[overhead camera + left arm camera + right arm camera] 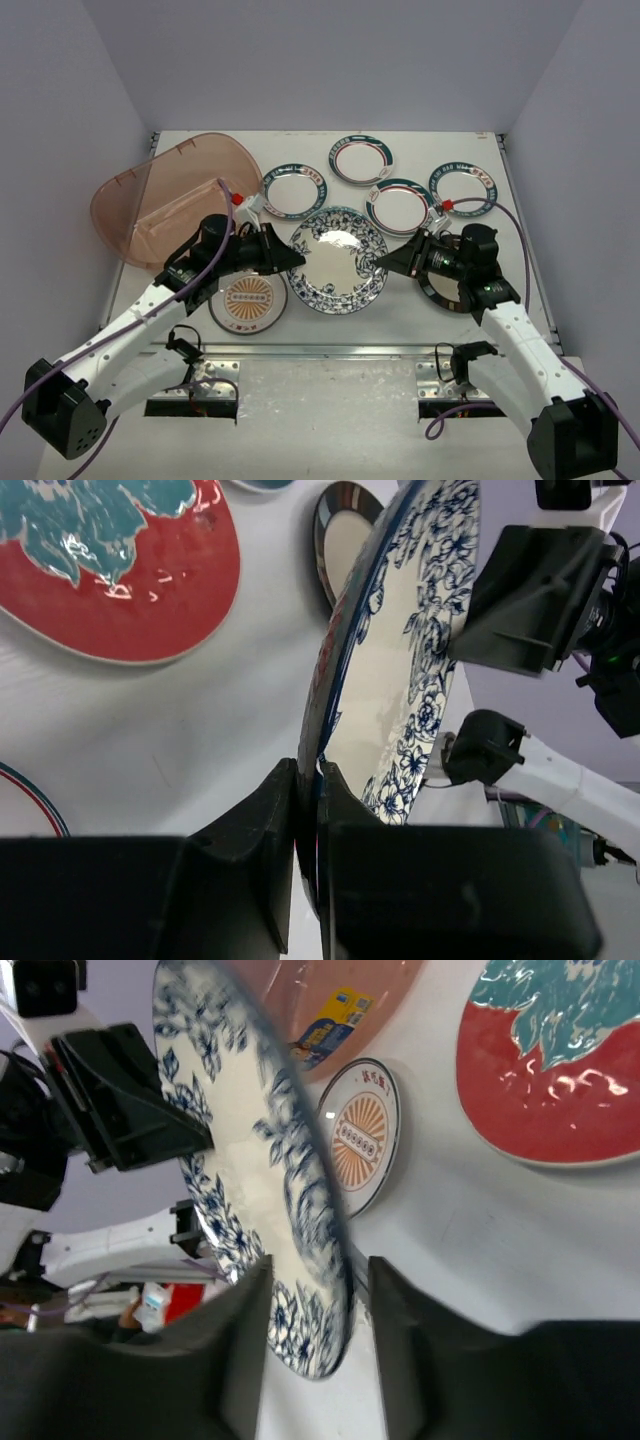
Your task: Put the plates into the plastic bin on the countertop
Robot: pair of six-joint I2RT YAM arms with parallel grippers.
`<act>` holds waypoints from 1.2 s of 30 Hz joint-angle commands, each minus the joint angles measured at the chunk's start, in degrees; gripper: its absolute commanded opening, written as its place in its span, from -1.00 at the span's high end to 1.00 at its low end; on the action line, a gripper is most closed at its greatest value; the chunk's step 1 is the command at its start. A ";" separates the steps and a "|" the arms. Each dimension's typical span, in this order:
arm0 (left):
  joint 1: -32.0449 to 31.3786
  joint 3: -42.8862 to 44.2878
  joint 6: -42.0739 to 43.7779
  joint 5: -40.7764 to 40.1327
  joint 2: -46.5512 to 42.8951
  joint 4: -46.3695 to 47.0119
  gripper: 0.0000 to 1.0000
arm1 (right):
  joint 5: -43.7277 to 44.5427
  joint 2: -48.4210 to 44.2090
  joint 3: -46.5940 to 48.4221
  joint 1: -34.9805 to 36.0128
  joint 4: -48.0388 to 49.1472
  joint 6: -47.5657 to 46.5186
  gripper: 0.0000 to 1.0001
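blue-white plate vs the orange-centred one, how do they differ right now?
Size: the blue-white plate is about as large as the orange-centred plate. Pattern: the blue-white plate has a blue floral border; the orange-centred plate has an orange sunburst middle. State: the blue-white plate is raised off the countertop, rim pinched by fingers of the left gripper; the orange-centred plate lies flat, ungripped. Both are round and outside the plastic bin.

From above, the blue-white plate (337,262) hides the red floral plate (150,600) under it; to its right, the right arm (510,320) covers half the dark-rimmed plate (437,293).
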 commanded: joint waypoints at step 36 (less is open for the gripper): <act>52.33 22.38 -2.38 -12.59 29.41 -5.94 1.00 | 13.23 0.09 9.46 -0.68 -13.59 -14.56 -0.98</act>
